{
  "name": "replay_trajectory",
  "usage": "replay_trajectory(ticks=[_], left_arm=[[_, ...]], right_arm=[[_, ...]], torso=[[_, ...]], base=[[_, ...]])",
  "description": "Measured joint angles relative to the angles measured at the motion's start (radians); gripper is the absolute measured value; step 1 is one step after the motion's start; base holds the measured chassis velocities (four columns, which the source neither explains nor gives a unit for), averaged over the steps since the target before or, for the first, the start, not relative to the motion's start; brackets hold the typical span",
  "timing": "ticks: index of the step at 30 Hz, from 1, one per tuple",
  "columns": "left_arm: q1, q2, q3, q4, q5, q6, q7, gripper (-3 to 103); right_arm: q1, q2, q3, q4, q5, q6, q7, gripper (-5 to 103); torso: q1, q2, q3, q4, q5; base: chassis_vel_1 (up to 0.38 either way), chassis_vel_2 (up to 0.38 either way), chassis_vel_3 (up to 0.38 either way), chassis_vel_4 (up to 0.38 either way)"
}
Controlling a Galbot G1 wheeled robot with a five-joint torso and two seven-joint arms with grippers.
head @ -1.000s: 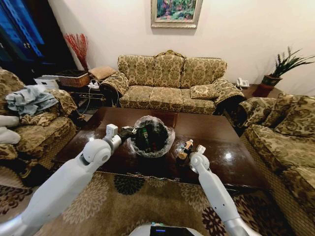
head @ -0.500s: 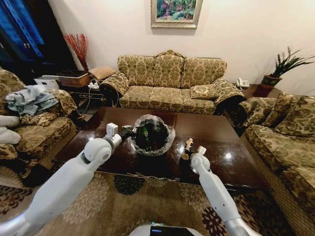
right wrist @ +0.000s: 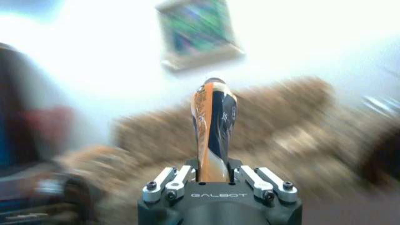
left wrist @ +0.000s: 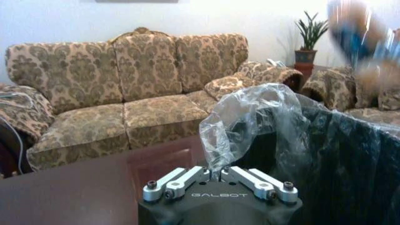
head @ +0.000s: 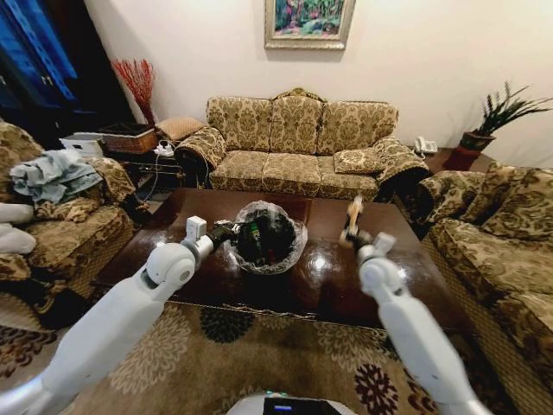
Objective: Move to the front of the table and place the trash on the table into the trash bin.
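Right gripper (head: 352,232) closed tight on the tan bottle (right wrist: 213,126), up in the air over the table (head: 380,268) beside the trash bin (head: 266,239); left gripper (left wrist: 220,174) pinched shut on the bin's plastic liner (left wrist: 250,117).

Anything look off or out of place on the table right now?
One oddity: the trash bin stands on the table itself, its liner bag pinched by the left gripper. Nothing spilled. The right gripper holds the tan bottle upright above the table.
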Motion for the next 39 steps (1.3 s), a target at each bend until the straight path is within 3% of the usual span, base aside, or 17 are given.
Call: replay_trajectory(ticks=[2, 4, 5, 7, 8, 9, 12, 19, 25, 27, 29, 30, 32, 34, 35, 37, 39], left_arm=[[-0.005, 0.002, 0.005, 0.003, -0.002, 0.001, 0.003, 3], [-0.03, 0.007, 0.025, 0.019, -0.009, 0.01, 0.014, 3], [-0.03, 0.007, 0.025, 0.019, -0.009, 0.01, 0.014, 3], [-0.039, 0.006, 0.032, 0.024, -0.019, 0.017, 0.014, 3], [-0.041, 0.002, 0.038, 0.025, -0.026, 0.023, 0.015, 3], [-0.041, 0.002, 0.038, 0.025, -0.026, 0.023, 0.015, 3], [-0.034, 0.0, 0.041, 0.025, -0.027, 0.028, 0.015, 3], [-0.022, 0.003, 0.032, 0.014, -0.031, 0.034, 0.015, 3], [-0.009, 0.011, 0.012, 0.006, -0.032, 0.035, 0.013, 3], [-0.006, 0.015, 0.008, 0.003, -0.032, 0.035, 0.011, 3], [-0.006, 0.015, 0.007, 0.003, -0.032, 0.035, 0.011, 3], [-0.007, 0.015, 0.007, 0.001, -0.032, 0.035, 0.011, 3], [-0.008, 0.015, 0.007, 0.0, -0.033, 0.035, 0.011, 3], [-0.014, 0.016, 0.008, -0.005, -0.036, 0.035, 0.007, 3], [-0.014, 0.016, 0.008, -0.005, -0.036, 0.035, 0.007, 3], [-0.016, 0.024, 0.004, -0.017, -0.048, 0.036, 0.0, 3], [-0.016, 0.027, 0.001, -0.02, -0.051, 0.036, -0.001, 3]], right_arm=[[0.016, -0.033, -0.005, 0.029, 0.021, 0.006, -0.035, 27], [0.083, -0.129, -0.047, 0.106, 0.084, 0.021, -0.181, 27], [0.083, -0.129, -0.047, 0.106, 0.084, 0.021, -0.181, 27], [0.121, -0.16, -0.097, 0.117, 0.089, 0.031, -0.264, 27], [0.156, -0.171, -0.172, 0.104, 0.047, 0.058, -0.335, 27], [0.156, -0.171, -0.172, 0.104, 0.047, 0.058, -0.335, 27], [0.199, -0.152, -0.312, 0.087, -0.033, 0.086, -0.419, 27], [0.24, -0.087, -0.524, 0.043, -0.113, 0.119, -0.466, 27], [0.212, -0.097, -0.531, 0.05, -0.171, 0.098, -0.483, 24], [0.185, -0.127, -0.501, 0.053, -0.204, 0.101, -0.516, 33], [0.178, -0.136, -0.493, 0.053, -0.212, 0.101, -0.525, 33], [0.166, -0.149, -0.48, 0.053, -0.225, 0.105, -0.536, 44], [0.161, -0.151, -0.475, 0.052, -0.235, 0.108, -0.538, 44], [0.15, -0.146, -0.466, 0.029, -0.267, 0.122, -0.54, 61], [0.15, -0.146, -0.466, 0.029, -0.267, 0.122, -0.54, 61], [0.139, -0.132, -0.457, 0.001, -0.289, 0.14, -0.538, 71], [0.136, -0.129, -0.454, -0.003, -0.291, 0.143, -0.537, 71]], torso=[[0.0, 0.0, 0.0, 0.0, 0.0003], [0.0, 0.0, 0.0, 0.0, 0.0001], [0.0, 0.0, 0.0, 0.0, 0.0001], [0.0, 0.0, 0.0, -0.0001, 0.0003], [0.0, 0.0, 0.0, 0.0, 0.0002], [0.0, 0.0, 0.0, 0.0, 0.0002], [0.0, 0.0, 0.0, 0.0001, 0.0005], [0.0, 0.0, 0.0, 0.0003, 0.0004], [0.0, 0.0, 0.0, 0.0003, 0.0004], [0.0, 0.0, 0.0, 0.0001, 0.0003], [0.0, 0.0, 0.0, 0.0001, 0.0003], [0.0, 0.0, 0.0, -0.0001, 0.0003], [0.0, 0.0, 0.0, -0.0001, 0.0004], [0.0, 0.0, 0.0, 0.0, 0.0003], [0.0, 0.0, 0.0, 0.0, 0.0003], [0.0, 0.0, 0.0, 0.0001, 0.0004], [0.0, 0.0, 0.0, 0.0001, 0.0004]], base=[[0.0, 0.0, 0.0, 0.0], [0.0, 0.0, 0.0, 0.0], [0.0, 0.0, 0.0, 0.0], [0.0, 0.0, 0.0, 0.0], [0.0, 0.0, 0.0, 0.0], [0.0, 0.0, 0.0, 0.0], [0.0, 0.0, 0.0, 0.0], [0.0, 0.0, 0.0, 0.0], [0.0, 0.0, 0.0, 0.0], [0.0, 0.0, 0.0, 0.0], [0.0, 0.0, 0.0, 0.0], [0.0, 0.0, 0.0, 0.0], [0.0, 0.0, 0.0, 0.0], [0.0, 0.0, 0.0, 0.0], [0.0, 0.0, 0.0, 0.0], [0.0, 0.0, 0.0, 0.0], [0.0, 0.0, 0.0, 0.0]])
